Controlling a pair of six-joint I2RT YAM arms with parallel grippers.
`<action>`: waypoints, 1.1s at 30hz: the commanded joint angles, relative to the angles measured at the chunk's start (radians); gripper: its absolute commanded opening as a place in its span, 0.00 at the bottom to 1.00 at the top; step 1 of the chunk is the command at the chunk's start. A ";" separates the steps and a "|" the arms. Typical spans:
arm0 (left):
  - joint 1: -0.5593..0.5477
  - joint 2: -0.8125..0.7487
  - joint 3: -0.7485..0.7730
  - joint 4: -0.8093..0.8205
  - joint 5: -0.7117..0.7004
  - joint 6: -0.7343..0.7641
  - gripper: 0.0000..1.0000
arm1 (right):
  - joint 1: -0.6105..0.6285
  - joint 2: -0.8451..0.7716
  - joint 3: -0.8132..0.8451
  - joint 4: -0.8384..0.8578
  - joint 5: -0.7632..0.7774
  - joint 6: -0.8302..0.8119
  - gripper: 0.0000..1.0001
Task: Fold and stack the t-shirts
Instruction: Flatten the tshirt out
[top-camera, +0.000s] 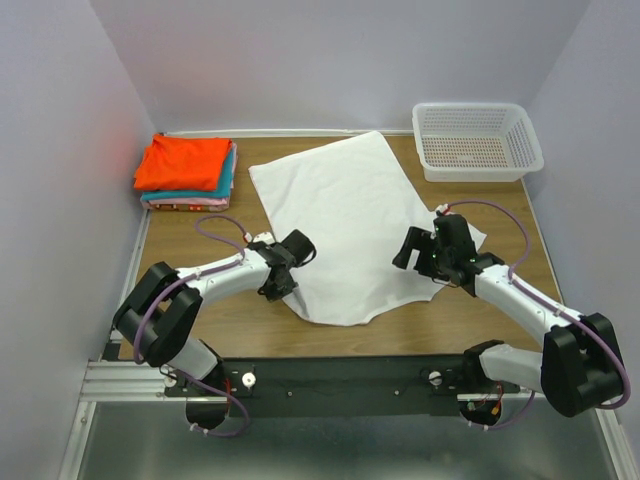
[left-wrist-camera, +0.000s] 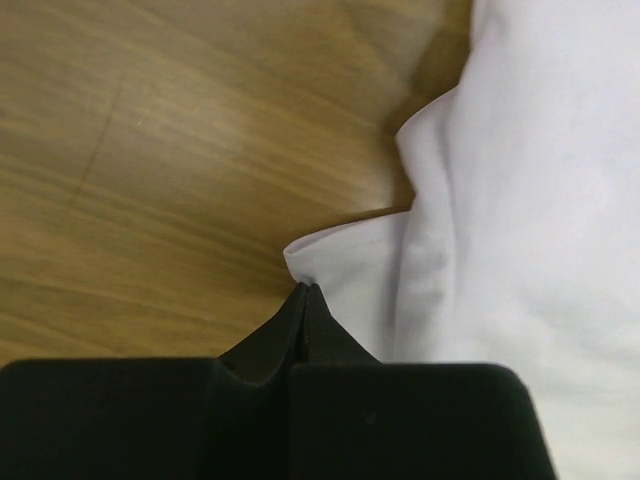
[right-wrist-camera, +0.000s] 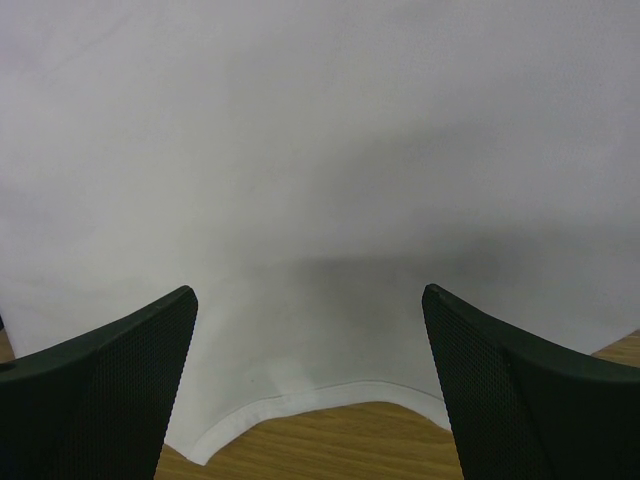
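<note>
A plain white t-shirt (top-camera: 345, 225) lies spread flat in the middle of the table. My left gripper (top-camera: 279, 287) is at its near left edge. In the left wrist view the jaws are closed, and the gripper (left-wrist-camera: 308, 291) pinches a raised fold of the white cloth (left-wrist-camera: 520, 200). My right gripper (top-camera: 407, 252) hovers open and empty over the shirt's right side. In the right wrist view it (right-wrist-camera: 310, 300) stands above the cloth (right-wrist-camera: 320, 150), just inside a curved hem (right-wrist-camera: 330, 393). A folded stack sits at the back left, with the orange-red shirt (top-camera: 183, 162) on top of the teal (top-camera: 229, 176) and pink (top-camera: 178, 205) ones.
A white plastic mesh basket (top-camera: 478, 140) stands at the back right corner. Grey walls close in the table on the left, back and right. Bare wood (top-camera: 200, 320) shows between the shirt and the near edge.
</note>
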 joint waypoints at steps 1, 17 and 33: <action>-0.007 0.012 -0.018 -0.258 0.104 -0.081 0.00 | 0.005 0.019 -0.013 0.011 0.039 -0.014 1.00; -0.050 -0.075 -0.001 -0.460 0.131 -0.207 0.05 | 0.005 0.100 0.003 0.011 0.041 -0.014 1.00; -0.049 -0.288 0.063 -0.433 -0.016 -0.248 0.94 | 0.004 0.071 0.015 0.011 0.027 -0.012 1.00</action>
